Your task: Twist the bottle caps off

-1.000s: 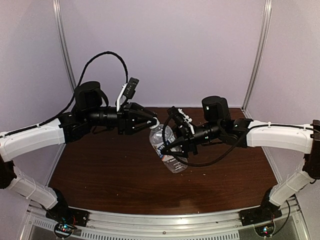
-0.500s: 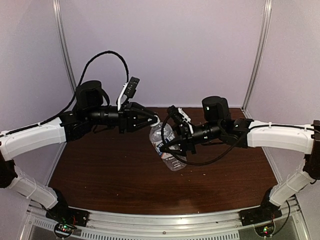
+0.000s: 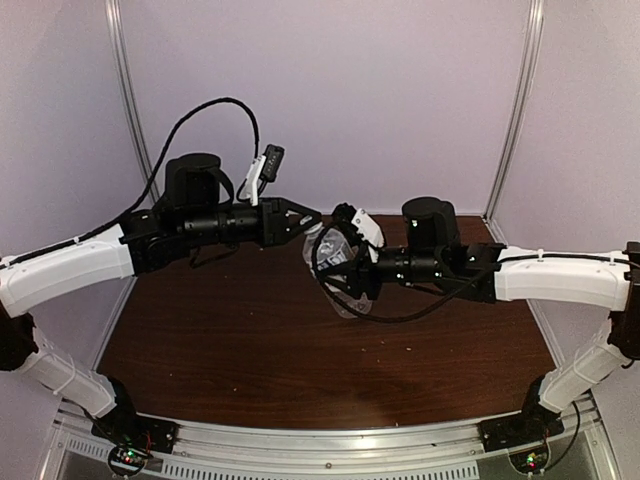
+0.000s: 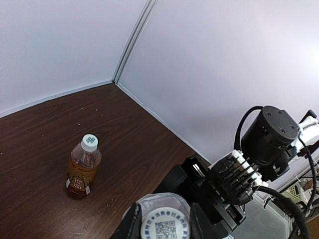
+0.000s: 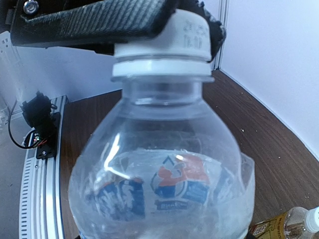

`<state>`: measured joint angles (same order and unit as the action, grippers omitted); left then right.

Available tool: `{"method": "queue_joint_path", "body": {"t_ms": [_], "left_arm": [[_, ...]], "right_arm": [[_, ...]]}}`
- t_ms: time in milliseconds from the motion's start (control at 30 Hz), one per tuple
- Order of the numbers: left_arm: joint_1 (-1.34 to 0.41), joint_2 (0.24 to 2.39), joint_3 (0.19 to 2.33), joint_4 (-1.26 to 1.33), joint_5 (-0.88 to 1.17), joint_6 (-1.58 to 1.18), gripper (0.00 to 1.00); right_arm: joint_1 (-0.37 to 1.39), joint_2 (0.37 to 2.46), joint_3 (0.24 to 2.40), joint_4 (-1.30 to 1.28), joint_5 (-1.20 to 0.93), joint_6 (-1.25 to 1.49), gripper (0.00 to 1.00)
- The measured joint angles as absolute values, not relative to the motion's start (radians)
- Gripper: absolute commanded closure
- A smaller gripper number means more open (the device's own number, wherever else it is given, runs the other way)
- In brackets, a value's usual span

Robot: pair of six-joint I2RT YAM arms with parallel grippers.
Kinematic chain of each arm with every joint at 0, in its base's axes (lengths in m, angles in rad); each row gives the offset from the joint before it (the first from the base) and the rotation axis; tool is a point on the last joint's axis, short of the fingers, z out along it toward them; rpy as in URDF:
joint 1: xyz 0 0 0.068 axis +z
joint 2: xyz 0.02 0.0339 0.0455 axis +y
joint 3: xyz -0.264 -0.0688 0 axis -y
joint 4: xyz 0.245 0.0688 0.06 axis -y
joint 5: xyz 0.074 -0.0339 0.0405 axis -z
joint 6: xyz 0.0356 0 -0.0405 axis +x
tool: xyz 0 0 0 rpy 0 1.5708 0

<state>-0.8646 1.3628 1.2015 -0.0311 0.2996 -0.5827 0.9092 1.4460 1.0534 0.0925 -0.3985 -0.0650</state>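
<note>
My right gripper (image 3: 342, 270) is shut on the body of the clear bottle (image 3: 322, 248) with the white-blue label, holding it tilted above the table. In the right wrist view that bottle (image 5: 162, 184) fills the picture and hides my own fingers. Its white cap (image 5: 162, 37) is clamped between the fingers (image 5: 94, 20) of my left gripper (image 3: 312, 222). From the left wrist the cap (image 4: 165, 226) shows end-on with a printed code, a finger (image 4: 130, 224) on each side. The amber bottle (image 4: 82, 167) stands upright on the table, its white cap (image 4: 89, 142) on.
The brown table (image 3: 250, 350) is closed in by pale walls with a metal post (image 3: 130, 110) at each back corner. The amber bottle (image 5: 284, 224) stands near the back right, below the held bottle. The right arm's wrist (image 4: 269, 134) sits close behind the cap.
The left gripper has closed onto the cap. Both arms have carried the clear bottle toward the back wall, and the bottle leans more.
</note>
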Motion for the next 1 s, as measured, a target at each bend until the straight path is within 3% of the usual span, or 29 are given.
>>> {"method": "queue_joint_path", "body": {"t_ms": [200,433,1000], "left_arm": [[-0.870,1.383,1.217,-0.036,0.269,-0.580,0.48],[-0.870,1.369,1.215,-0.064,0.319,-0.476,0.30],[-0.863,1.217,1.202,-0.093,0.679,-0.191,0.29]], "right_arm": [[0.910,1.446,1.053,0.086,-0.365,-0.083,0.60],[0.907,1.439,1.039,0.078,-0.458,-0.109,0.50],[0.903,1.448,1.069,0.041,-0.956,-0.094,0.51]]}}
